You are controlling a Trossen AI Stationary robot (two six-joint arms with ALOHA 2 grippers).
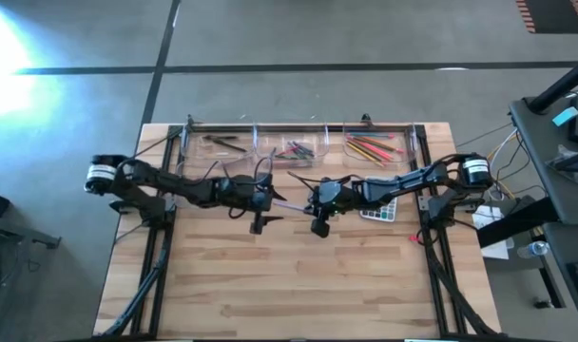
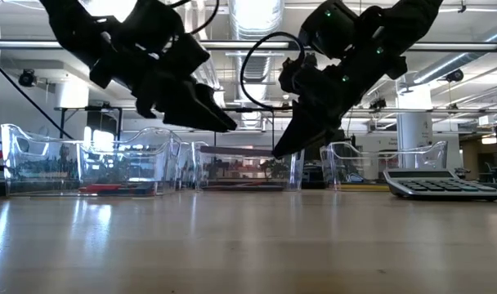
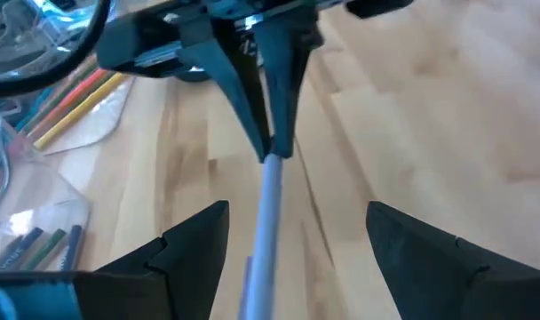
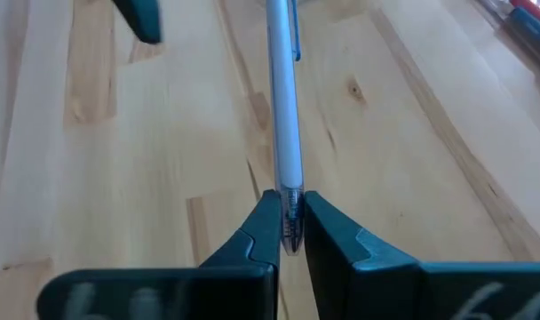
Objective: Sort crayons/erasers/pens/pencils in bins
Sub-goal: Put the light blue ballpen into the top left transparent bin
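Observation:
A pen with a pale grey barrel [image 1: 289,203] hangs level above the middle of the table between my two grippers. My right gripper [image 4: 288,200] is shut on one end of it. My left gripper [image 3: 297,213] is open; its fingers stand on either side of the pen's free half [image 3: 259,249] without touching it. Orange, red, yellow and green pencils [image 1: 370,147] lie in the far right bin [image 1: 403,142]. No erasers show. My right gripper pinches the pen's end [image 4: 289,213] between its two fingertips [image 4: 263,222]. The fingers come from the table's right, slanting down, and the pen runs on straight ahead of them toward the left gripper. The pen is lifted clear of the table [image 2: 240,150].
A row of clear bins [image 1: 294,149] stands along the table's far edge, with dark sticks in the left one [image 1: 218,144]. A grey calculator [image 1: 379,211] lies right of centre under the right arm. Bare wood [image 1: 298,285] fills the table's near half.

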